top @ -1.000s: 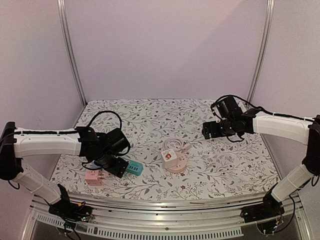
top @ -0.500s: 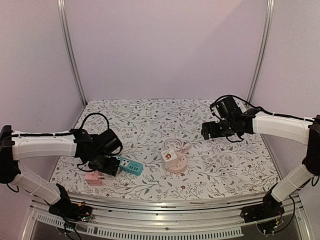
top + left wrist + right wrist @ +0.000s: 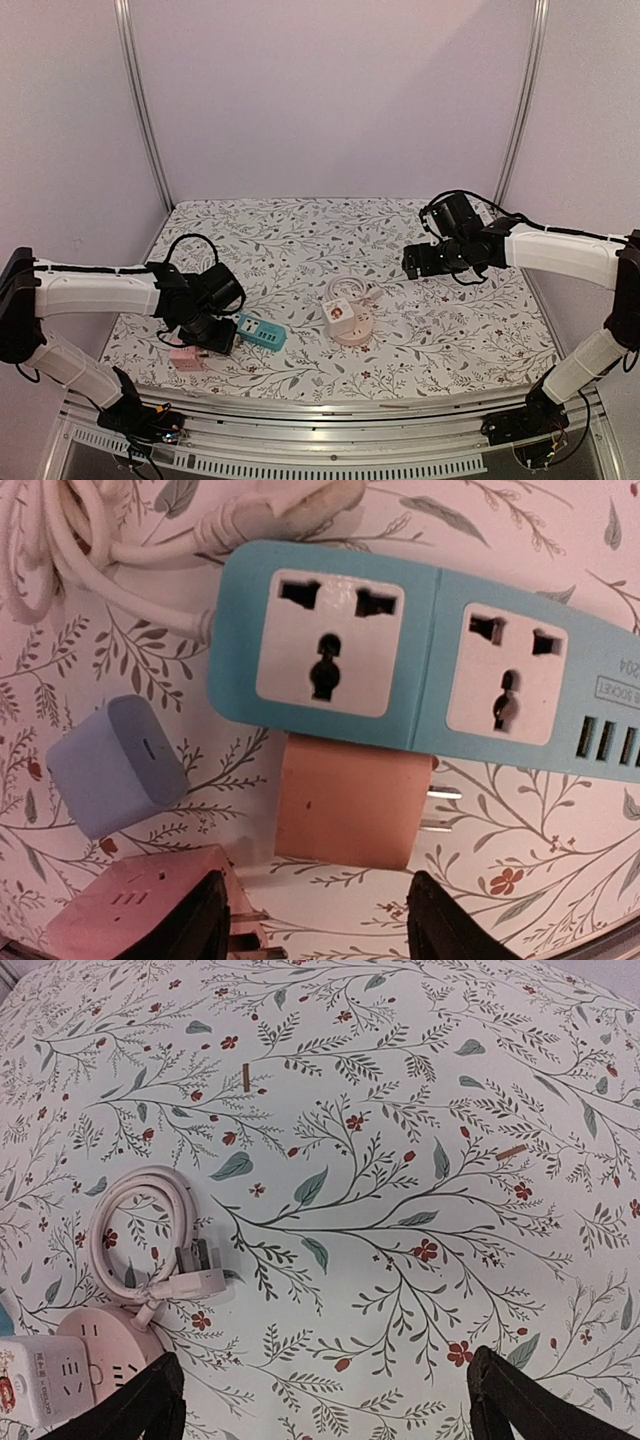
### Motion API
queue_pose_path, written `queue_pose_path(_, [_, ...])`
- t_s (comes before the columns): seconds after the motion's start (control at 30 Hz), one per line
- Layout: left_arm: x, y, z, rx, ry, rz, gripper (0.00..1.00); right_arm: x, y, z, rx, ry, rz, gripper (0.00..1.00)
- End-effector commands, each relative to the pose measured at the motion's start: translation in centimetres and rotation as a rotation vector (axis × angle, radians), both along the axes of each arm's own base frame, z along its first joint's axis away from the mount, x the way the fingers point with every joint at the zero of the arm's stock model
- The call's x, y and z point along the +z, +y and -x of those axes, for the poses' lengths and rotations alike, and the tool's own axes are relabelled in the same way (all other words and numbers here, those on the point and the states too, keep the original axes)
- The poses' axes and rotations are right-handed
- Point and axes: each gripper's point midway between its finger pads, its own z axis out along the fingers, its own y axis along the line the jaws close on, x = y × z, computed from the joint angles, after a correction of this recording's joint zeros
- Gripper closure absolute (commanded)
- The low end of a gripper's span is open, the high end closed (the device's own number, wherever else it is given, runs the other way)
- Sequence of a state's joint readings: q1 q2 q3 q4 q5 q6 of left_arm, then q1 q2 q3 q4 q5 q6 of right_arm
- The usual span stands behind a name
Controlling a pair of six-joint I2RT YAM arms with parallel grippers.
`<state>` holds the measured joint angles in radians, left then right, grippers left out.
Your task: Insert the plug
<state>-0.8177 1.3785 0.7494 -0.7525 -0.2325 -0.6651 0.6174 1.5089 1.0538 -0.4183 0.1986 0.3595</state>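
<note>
In the left wrist view a teal power strip with two white sockets lies across the top. An orange plug block lies against its near edge, prongs pointing right. A pink cube adapter lies at the bottom left, touching my left finger. A small blue charger lies left of the orange block. My left gripper is open and empty, just short of the orange block. In the top view it sits between the strip and the pink cube. My right gripper is open and empty above the mat.
A round pale socket hub with a white cube adapter stands mid-table. Its coiled white cable and plug lie beside it. A white cord bunches at the teal strip's left end. Walls enclose three sides.
My left gripper has moved left and toward the near edge, uncovering more of the teal strip. The right arm has barely moved.
</note>
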Motion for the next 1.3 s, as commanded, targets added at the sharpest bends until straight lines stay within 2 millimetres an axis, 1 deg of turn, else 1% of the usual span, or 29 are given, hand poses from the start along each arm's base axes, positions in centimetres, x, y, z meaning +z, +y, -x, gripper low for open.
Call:
queue_pose_path(0.0, [-1.0, 0.1, -0.1, 0.006, 0.02, 0.005, 0.42, 0.0, 0.6, 0.0, 0.017, 0.008, 0.004, 0.03])
queue_pose_path(0.1, [-1.1, 0.0, -0.1, 0.004, 0.022, 0.005, 0.46, -0.1, 0.5, 0.0, 0.015, 0.008, 0.008, 0.03])
queue_pose_path(0.27, [-1.4, -0.3, 0.1, -0.01, 0.039, 0.014, 0.64, -0.3, 0.5, 0.0, 0.013, 0.013, 0.012, 0.03])
queue_pose_path(0.37, [-1.5, -0.4, 0.3, -0.018, 0.051, 0.021, 0.72, -0.3, 0.5, -0.1, 0.012, 0.012, 0.013, 0.03])
queue_pose_path(0.53, [-1.4, -1.0, 0.5, -0.033, 0.065, 0.048, 0.78, -0.3, 0.4, -0.1, 0.01, 0.011, 0.018, 0.03])
queue_pose_path(0.63, [-1.3, -1.6, 0.8, -0.055, 0.074, 0.063, 0.8, -0.3, 0.3, 0.0, 0.01, 0.01, 0.023, 0.03])
queue_pose_path(0.87, [-0.6, -4.1, 1.2, -0.13, 0.075, 0.119, 0.81, -0.3, 0.3, -0.1, 0.01, 0.009, 0.025, 0.04])
queue_pose_path(0.97, [-0.3, -4.6, 1.2, -0.147, 0.074, 0.113, 0.8, -0.3, 0.3, -0.1, 0.009, 0.008, 0.025, 0.04])
queue_pose_path(1.0, [-0.2, -4.4, 1.1, -0.143, 0.066, 0.098, 0.78, -0.3, 0.3, -0.1, 0.009, 0.009, 0.025, 0.04])
queue_pose_path(1.07, [0.3, -3.8, 0.7, -0.121, 0.037, 0.069, 0.7, -0.4, 0.3, 0.0, 0.01, 0.011, 0.028, 0.04])
queue_pose_path(1.13, [1.0, -2.9, 0.2, -0.094, -0.001, 0.031, 0.51, -0.4, 0.2, 0.0, 0.009, 0.011, 0.027, 0.04])
queue_pose_path(1.2, [1.5, -2.0, -0.4, -0.074, -0.038, 0.002, 0.34, -0.4, 0.2, 0.0, 0.01, 0.011, 0.028, 0.04])
queue_pose_path(1.27, [1.9, -1.6, -0.7, -0.064, -0.062, -0.012, 0.25, -0.5, 0.2, 0.0, 0.012, 0.012, 0.029, 0.04])
